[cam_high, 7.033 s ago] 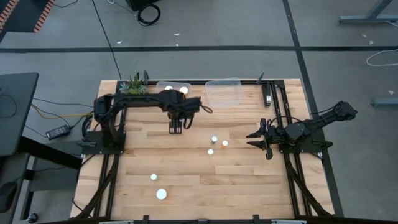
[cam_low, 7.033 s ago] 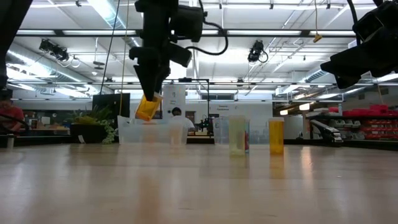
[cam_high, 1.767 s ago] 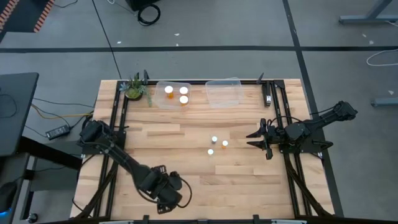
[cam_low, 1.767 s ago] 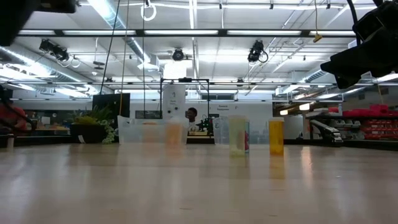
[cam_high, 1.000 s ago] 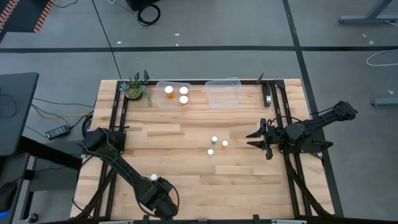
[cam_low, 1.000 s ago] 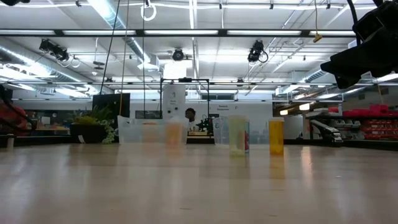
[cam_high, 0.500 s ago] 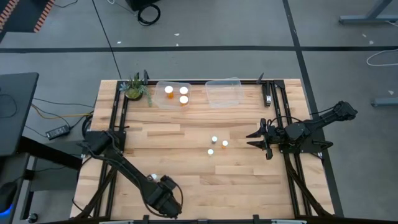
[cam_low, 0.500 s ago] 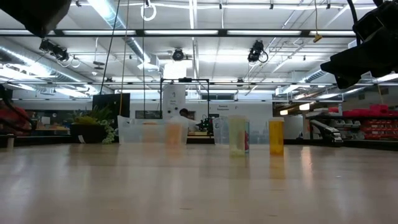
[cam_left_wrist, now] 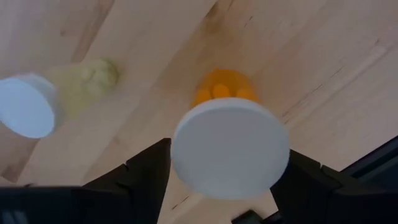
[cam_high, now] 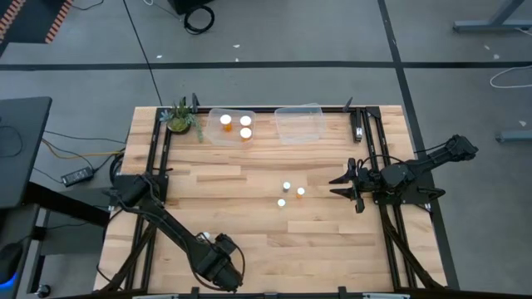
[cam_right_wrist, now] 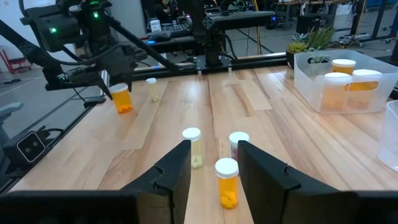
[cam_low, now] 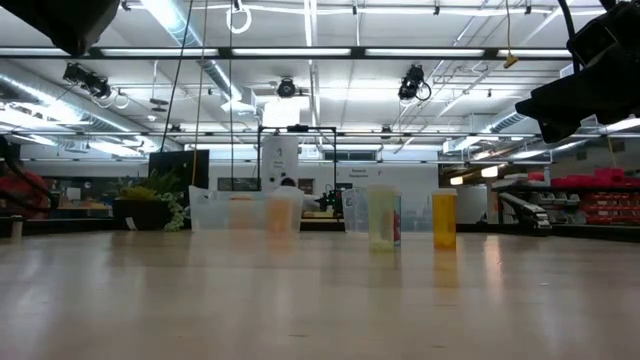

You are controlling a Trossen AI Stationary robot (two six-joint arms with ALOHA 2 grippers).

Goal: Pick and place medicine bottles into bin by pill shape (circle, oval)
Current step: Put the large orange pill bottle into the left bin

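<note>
Left tool shifted, straddling orange bottle.

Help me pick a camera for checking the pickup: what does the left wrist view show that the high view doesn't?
Only the left wrist view: a close look at a white-capped orange bottle with round orange pills inside, and a smaller yellowish bottle beside it.

Only the high view: the far bin holding three bottles, the empty bin, three bottles mid-table, the plant, and the right end effector waiting open at the right edge.

Both: the left end effector at the near edge of the wooden table.
</note>
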